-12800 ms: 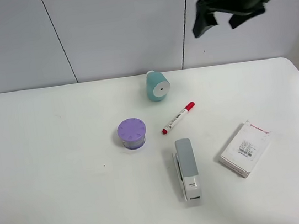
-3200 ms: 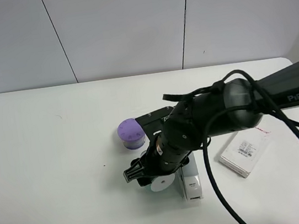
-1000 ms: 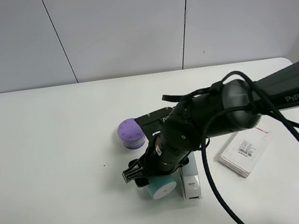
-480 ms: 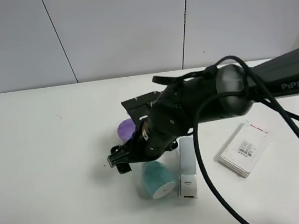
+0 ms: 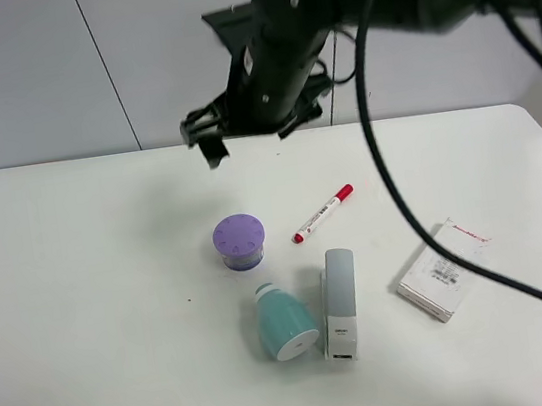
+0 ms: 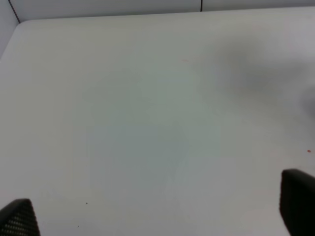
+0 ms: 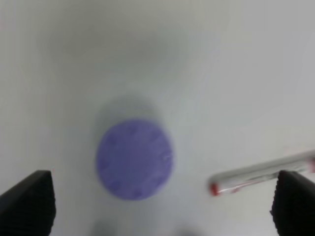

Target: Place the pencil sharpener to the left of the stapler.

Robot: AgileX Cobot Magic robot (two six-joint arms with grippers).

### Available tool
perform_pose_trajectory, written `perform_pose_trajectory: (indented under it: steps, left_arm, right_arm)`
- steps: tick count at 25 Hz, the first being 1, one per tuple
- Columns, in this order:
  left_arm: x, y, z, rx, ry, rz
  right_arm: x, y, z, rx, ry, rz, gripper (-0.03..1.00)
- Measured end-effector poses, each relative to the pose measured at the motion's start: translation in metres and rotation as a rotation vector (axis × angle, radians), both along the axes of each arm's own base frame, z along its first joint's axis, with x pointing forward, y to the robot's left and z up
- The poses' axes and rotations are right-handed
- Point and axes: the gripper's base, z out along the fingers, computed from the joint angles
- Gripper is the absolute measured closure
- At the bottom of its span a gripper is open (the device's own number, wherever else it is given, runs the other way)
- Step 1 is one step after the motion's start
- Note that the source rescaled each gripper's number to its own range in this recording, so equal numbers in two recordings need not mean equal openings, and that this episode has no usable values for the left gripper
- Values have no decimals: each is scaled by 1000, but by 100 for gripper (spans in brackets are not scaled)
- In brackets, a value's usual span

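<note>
The placing step looked finished. The pencil sharpener (image 5: 286, 322) lay on its side on the white surface (image 5: 91, 289) in the lower middle of the high view, white face toward the camera, just beside the stapler (image 5: 339, 303) on its left, with a narrow gap between them as far as could be told. Nothing held it.

The right claw (image 5: 210, 139) hung in the air at the upper middle of that view, high above the things, its fingers spread and empty; the right wrist view showed a dark fingertip (image 7: 27, 201) at each lower corner with open space between. The left claw (image 6: 157, 216) appeared only in its own wrist view, two dark tips at the lower corners, wide apart, over bare surface.

In my judgement the next move called for little: carrying the right arm clear and back to rest, without sweeping low over the things.

Counted in the high view: one pencil sharpener, one stapler, one purple round container (image 5: 239, 242), one red-capped marker (image 5: 323, 213), one flat white box (image 5: 444, 270).
</note>
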Motion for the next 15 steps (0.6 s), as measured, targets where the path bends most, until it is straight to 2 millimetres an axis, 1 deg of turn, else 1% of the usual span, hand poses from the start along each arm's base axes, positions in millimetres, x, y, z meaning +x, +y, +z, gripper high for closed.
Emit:
perform_pose_trajectory:
  steps: [1,3,5,6,7,9,11,12,15]
  left_arm:
    - [0,0,0,0,0,0]
    - [0,0,0,0,0,0]
    - [0,0,0,0,0,0]
    - [0,0,0,0,0,0]
    - [0,0,0,0,0,0]
    - [0,0,0,0,0,0]
    - [0,0,0,0,0,0]
    - [0,0,0,0,0,0]
    - [0,0,0,0,0,0]
  right_arm:
    - [3,-7,16,6,-33,-8,37]
    - [7,-30,55,47,-117,-42,37]
    - [6,-57,86,82,-190,-90,37]
    - [2,-77,107,95,-246,-122,37]
    - [-5,-92,124,96,-295,-145,37]
    - [-17,-121,150,81,-372,-192,37]
    - [-39,-148,177,75,-443,-230,37]
    - [-51,-161,188,68,-476,-249,37]
    - [-84,-190,213,75,-543,-297,37]
